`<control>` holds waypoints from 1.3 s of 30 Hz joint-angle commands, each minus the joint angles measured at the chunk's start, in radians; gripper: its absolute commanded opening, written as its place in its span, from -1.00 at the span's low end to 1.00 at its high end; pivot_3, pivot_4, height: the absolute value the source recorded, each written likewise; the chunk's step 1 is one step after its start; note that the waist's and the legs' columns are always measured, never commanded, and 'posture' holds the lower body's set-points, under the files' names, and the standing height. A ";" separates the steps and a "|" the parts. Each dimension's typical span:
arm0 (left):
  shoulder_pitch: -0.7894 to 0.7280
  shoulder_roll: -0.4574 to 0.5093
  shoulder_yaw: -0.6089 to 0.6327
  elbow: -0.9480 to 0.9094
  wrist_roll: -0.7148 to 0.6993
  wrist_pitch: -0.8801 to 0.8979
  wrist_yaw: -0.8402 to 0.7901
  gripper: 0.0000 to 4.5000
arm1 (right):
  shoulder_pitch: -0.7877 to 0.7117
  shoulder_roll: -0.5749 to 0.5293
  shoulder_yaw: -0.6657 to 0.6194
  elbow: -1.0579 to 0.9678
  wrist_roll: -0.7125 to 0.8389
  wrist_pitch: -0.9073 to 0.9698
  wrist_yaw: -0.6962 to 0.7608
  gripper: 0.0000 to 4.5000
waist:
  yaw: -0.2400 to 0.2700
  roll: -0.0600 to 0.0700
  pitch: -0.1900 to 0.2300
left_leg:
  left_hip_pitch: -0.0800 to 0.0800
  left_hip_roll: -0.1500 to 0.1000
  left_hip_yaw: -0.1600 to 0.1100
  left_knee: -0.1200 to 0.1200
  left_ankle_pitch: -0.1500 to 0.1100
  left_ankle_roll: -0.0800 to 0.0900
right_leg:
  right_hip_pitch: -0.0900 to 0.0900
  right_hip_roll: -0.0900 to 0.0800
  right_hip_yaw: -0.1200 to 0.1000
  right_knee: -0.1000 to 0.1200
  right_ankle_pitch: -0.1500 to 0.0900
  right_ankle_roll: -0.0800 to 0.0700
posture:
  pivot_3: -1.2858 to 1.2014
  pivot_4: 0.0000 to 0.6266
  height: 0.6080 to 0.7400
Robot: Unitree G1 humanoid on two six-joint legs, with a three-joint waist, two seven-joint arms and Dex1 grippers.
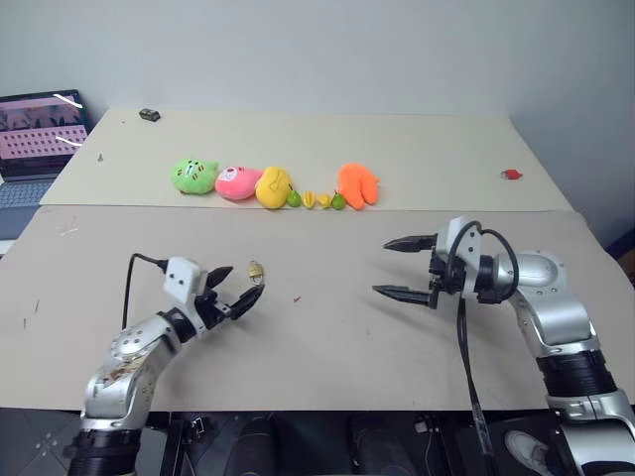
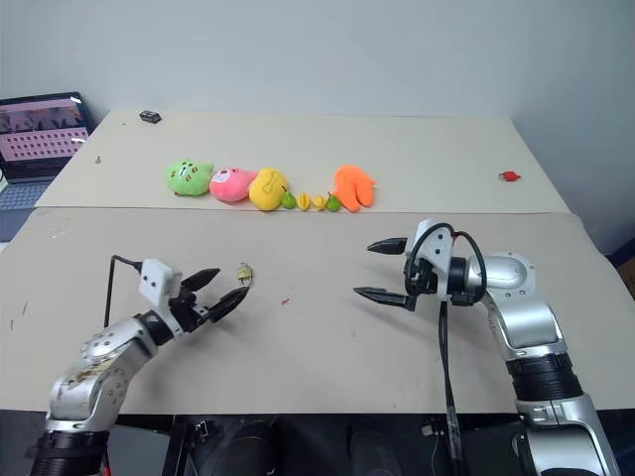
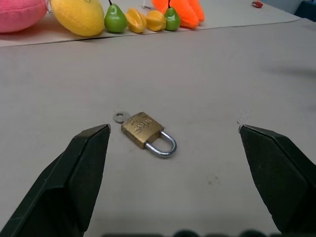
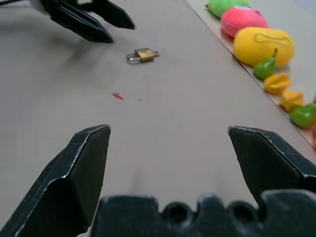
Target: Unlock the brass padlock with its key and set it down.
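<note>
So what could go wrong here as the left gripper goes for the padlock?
The brass padlock lies flat on the table between the open left gripper fingers; closing on something that low could skid it away instead of lifting it. The key juts from the body, so a finger might knock it out. The open right gripper waits well off.
</note>
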 commanded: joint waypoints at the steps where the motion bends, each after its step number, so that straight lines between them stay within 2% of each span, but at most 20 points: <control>1: -0.029 -0.021 -0.007 -0.011 -0.004 0.030 0.031 0.97 | -0.009 0.008 -0.014 -0.060 0.039 0.037 -0.022 1.00 | 0.000 0.000 0.000 | 0.000 0.000 0.000 0.000 0.000 0.000 | 0.000 0.000 0.000 0.000 0.000 0.000 | 0.03 -0.52 0.73; 8: -0.015 -0.047 -0.036 0.014 0.076 0.031 0.117 0.97 | 0.018 0.004 -0.011 -0.046 0.023 0.029 -0.030 1.00 | -0.003 0.000 0.000 | 0.000 0.000 0.000 0.000 0.000 0.000 | 0.000 0.000 0.000 0.000 0.000 0.000 | 0.03 -0.52 0.73; 13: 0.057 -0.062 -0.106 -0.118 0.183 0.026 0.210 0.97 | 0.048 0.008 -0.017 -0.036 0.025 0.022 -0.039 1.00 | -0.004 0.000 0.000 | 0.000 0.000 0.000 0.000 0.000 0.000 | 0.000 0.000 0.000 0.000 0.000 -0.001 | 0.03 -0.52 0.73; 17: 0.046 -0.073 -0.131 -0.103 0.216 0.047 0.240 0.97 | 0.039 0.020 -0.021 -0.041 0.040 0.037 -0.053 1.00 | -0.002 0.000 0.000 | 0.001 0.000 0.000 0.000 0.000 0.000 | 0.000 0.000 0.000 0.000 0.001 -0.002 | 0.03 -0.52 0.73; 21: -0.011 -0.110 -0.104 -0.067 0.242 0.101 0.324 0.97 | 0.035 0.022 -0.021 -0.039 0.045 0.038 -0.056 1.00 | -0.002 0.000 0.000 | 0.002 0.000 0.000 0.000 0.000 0.000 | 0.001 0.000 0.000 0.000 0.000 0.000 | 0.03 -0.52 0.73; 26: -0.077 -0.178 -0.014 -0.057 0.257 0.186 0.477 0.97 | 0.043 0.020 -0.024 -0.040 0.049 0.037 -0.058 1.00 | -0.002 0.000 0.000 | 0.000 -0.001 -0.001 0.000 0.000 0.000 | 0.001 0.000 0.000 0.000 0.001 0.000 | 0.03 -0.52 0.73; 31: -0.104 -0.192 -0.036 -0.043 0.278 0.216 0.491 0.97 | 0.043 0.018 -0.029 -0.039 0.054 0.041 -0.064 1.00 | -0.002 0.000 0.000 | 0.000 -0.001 -0.001 0.000 0.000 0.000 | 0.001 0.000 0.000 0.000 0.001 0.001 | 0.03 -0.52 0.73; 39: -0.121 -0.188 -0.136 -0.046 0.272 0.250 0.397 0.97 | 0.025 0.015 -0.045 -0.023 0.061 0.045 -0.074 1.00 | 0.004 0.000 0.000 | 0.000 -0.002 -0.002 0.001 0.000 0.000 | 0.001 -0.001 0.000 0.000 0.001 0.001 | 0.03 -0.52 0.73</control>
